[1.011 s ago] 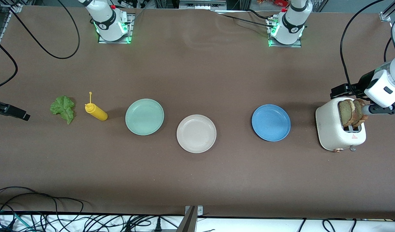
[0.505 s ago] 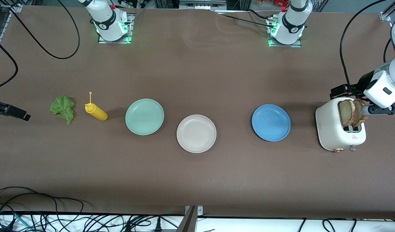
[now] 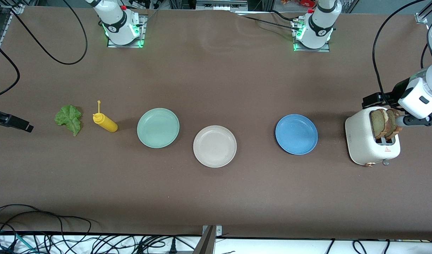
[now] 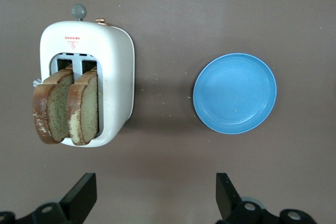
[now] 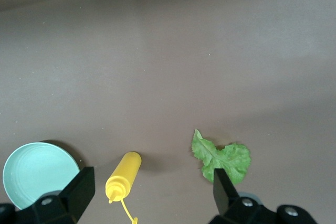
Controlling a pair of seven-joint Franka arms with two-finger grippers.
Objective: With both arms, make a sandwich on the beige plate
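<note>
Beige plate (image 3: pixel 214 146) sits bare at mid-table, between the mint plate (image 3: pixel 158 127) and the blue plate (image 3: pixel 296 134). Two bread slices (image 3: pixel 385 123) stand upright in the white toaster (image 3: pixel 372 141) at the left arm's end of the table. Left gripper (image 4: pixel 155 198) hangs over the table beside the toaster, fingers spread, holding nothing. Lettuce leaf (image 3: pixel 69 118) lies flat near the right arm's end, just beside the yellow squeeze bottle (image 3: pixel 105 121) (bottle standing upright). Right gripper (image 5: pixel 152 192) hangs over that end, fingers spread wide, empty.
</note>
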